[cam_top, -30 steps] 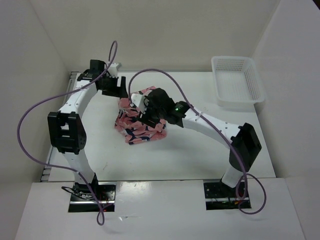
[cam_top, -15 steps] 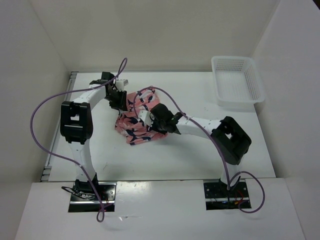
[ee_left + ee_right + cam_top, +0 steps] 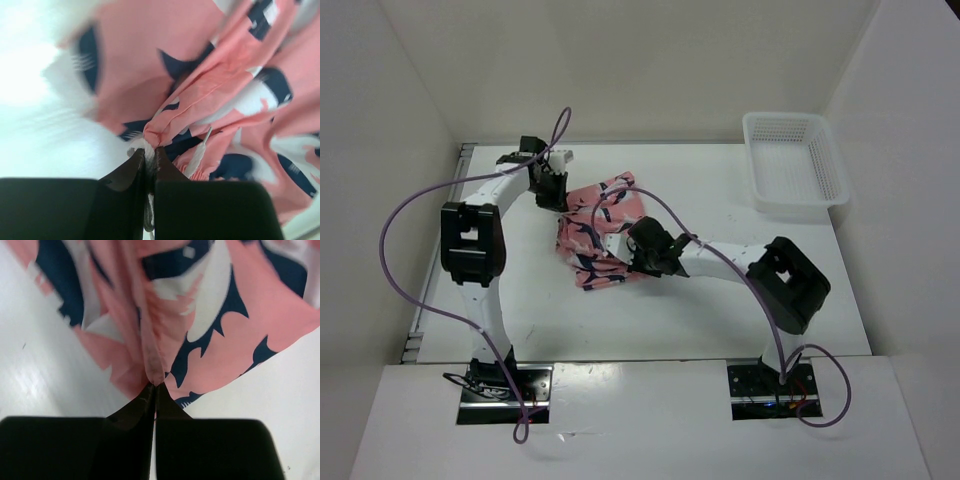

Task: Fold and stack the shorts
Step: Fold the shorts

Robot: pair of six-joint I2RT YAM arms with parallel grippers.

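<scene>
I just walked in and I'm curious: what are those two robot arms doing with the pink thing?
They are folding pink shorts with navy-and-white shapes. The left gripper pinches one edge of the cloth and the right gripper pinches another fold. The shorts lie bunched on the table, not neatly folded yet. A white basket sits apart, far right.

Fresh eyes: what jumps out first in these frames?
The coral-pink whale-print shorts lie bunched at mid-table, both arms reaching to them. The left gripper pinches their far-left edge and the right gripper their near-right side, both shut on fabric. A white mesh basket sits at the far right corner.
</scene>
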